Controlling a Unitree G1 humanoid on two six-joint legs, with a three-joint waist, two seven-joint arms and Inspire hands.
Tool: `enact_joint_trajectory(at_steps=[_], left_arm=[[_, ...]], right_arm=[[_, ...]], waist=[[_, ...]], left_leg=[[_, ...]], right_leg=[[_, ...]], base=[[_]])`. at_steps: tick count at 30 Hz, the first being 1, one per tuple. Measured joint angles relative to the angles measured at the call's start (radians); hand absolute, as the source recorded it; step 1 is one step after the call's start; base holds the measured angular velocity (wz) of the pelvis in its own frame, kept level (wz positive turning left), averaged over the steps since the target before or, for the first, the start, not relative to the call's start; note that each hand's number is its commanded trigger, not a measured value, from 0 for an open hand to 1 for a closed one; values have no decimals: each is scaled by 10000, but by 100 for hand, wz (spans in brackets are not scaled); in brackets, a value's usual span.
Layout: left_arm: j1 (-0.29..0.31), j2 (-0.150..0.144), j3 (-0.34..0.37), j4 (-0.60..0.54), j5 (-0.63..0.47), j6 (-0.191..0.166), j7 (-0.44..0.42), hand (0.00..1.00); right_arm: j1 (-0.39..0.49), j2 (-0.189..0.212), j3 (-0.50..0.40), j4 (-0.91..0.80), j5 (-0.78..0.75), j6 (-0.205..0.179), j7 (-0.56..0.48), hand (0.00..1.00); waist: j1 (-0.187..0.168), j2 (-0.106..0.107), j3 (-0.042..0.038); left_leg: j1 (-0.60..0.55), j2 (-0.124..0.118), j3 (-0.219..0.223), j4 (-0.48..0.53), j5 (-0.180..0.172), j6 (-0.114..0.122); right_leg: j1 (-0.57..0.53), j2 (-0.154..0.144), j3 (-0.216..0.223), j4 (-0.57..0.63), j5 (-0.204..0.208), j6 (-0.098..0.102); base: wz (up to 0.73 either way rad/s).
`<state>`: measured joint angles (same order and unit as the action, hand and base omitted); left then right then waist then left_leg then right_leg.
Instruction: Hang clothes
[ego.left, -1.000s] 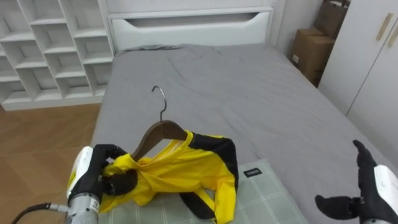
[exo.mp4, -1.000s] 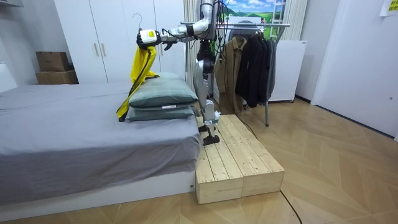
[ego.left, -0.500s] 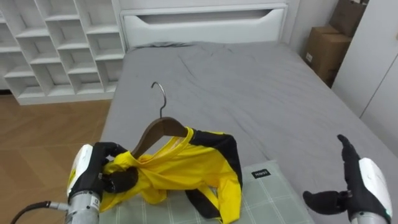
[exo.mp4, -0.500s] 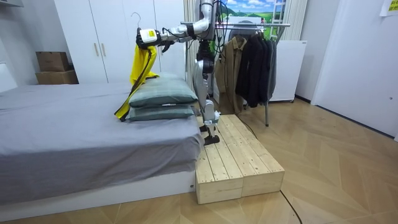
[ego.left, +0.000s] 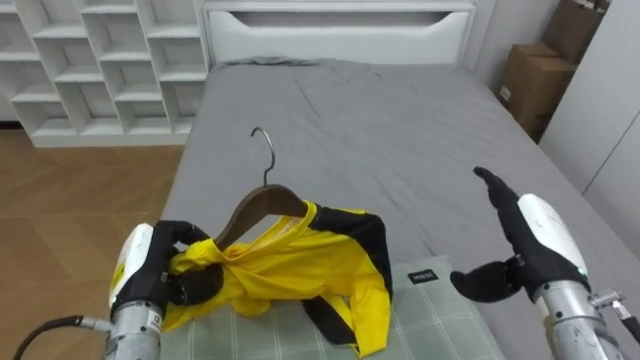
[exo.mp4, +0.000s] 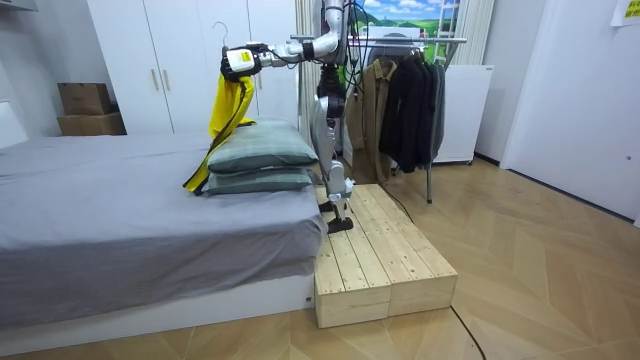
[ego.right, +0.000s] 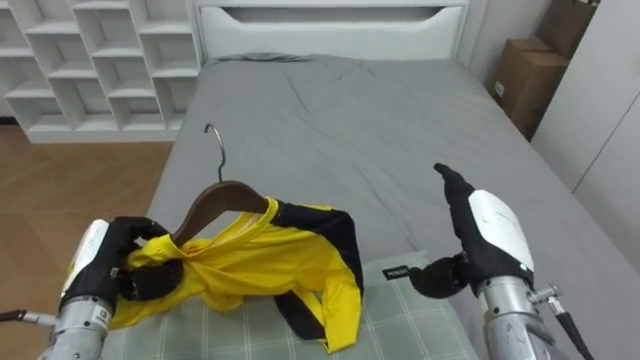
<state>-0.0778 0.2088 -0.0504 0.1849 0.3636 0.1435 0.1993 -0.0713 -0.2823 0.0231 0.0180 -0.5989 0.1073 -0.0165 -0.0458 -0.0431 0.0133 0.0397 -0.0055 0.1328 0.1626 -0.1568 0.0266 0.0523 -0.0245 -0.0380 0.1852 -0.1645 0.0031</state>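
Note:
A yellow jacket with black trim (ego.left: 290, 270) hangs on a wooden hanger (ego.left: 255, 208) with a metal hook (ego.left: 264, 152). My left hand (ego.left: 165, 280) is shut on the hanger's left end and the bunched yellow cloth, low at the left. My right hand (ego.left: 525, 245) is open, raised at the right, apart from the jacket. In the room view the jacket (exo.mp4: 228, 115) dangles from the raised hand (exo.mp4: 236, 62) above the stacked pillows (exo.mp4: 260, 160), its tail touching them.
A grey bed (ego.left: 400, 130) with a white headboard (ego.left: 340, 30) lies ahead. White shelves (ego.left: 90, 60) stand at the left, a cardboard box (ego.left: 535, 80) at the right. I stand on a wooden platform (exo.mp4: 375, 250). A clothes rack (exo.mp4: 405, 95) with dark garments is behind me.
My right hand has risen and moved inward toward the jacket. The left hand keeps its hold on the hanger. The view has shifted a little.

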Motion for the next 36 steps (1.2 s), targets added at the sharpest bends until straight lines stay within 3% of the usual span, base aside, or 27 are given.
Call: enact_joint_trajectory(at_steps=[5, 14, 21, 26, 28, 36], left_arm=[[-40, 154, -330, -102, -10, -1, -405, 100], [-134, 169, -718, -109, -5, -28, -1050, 100], [-359, 162, -799, -126, 3, -398, -1256, 100], [-417, 141, -877, -698, 21, -463, -1469, 100], [-418, 130, -923, -735, 11, -670, -1521, 100], [-418, 115, -926, -735, 12, -700, -1703, 100]], right_arm=[[-141, -1, 247, 0, -37, 1, 262, 0], [-941, 0, 534, -1, -14, -93, 526, 0], [-954, 2, 738, 1, -8, -260, 914, 0], [-955, 2, 736, 1, -8, -268, 1411, 0], [-955, 3, 736, 2, -25, -270, 1553, 0], [-955, 4, 735, 2, -19, -278, 1825, 0]], waist=[[-12, -64, -38], [-7, -124, -30], [25, -129, -20], [56, -133, -17], [55, -128, -13], [63, -106, 29]], left_leg=[[-29, -5, -63, 28, 1, 1], [55, -9, -110, 52, 1, 1], [48, -18, -262, 52, 1, 1], [38, -27, -270, 29, 1, 1], [48, -27, -269, 29, 1, 2], [48, -33, -287, 6, 1, 2]], right_leg=[[16, -24, -200, 2, 0, 0], [154, -33, -233, -28, 0, 0], [183, -32, -347, -21, 0, 0], [165, -33, -324, -22, -2, 3], [171, -35, -338, -22, -2, 3], [170, -50, -414, -28, -2, 3]], base=[[5], [2], [3], [0], [0], [0]])
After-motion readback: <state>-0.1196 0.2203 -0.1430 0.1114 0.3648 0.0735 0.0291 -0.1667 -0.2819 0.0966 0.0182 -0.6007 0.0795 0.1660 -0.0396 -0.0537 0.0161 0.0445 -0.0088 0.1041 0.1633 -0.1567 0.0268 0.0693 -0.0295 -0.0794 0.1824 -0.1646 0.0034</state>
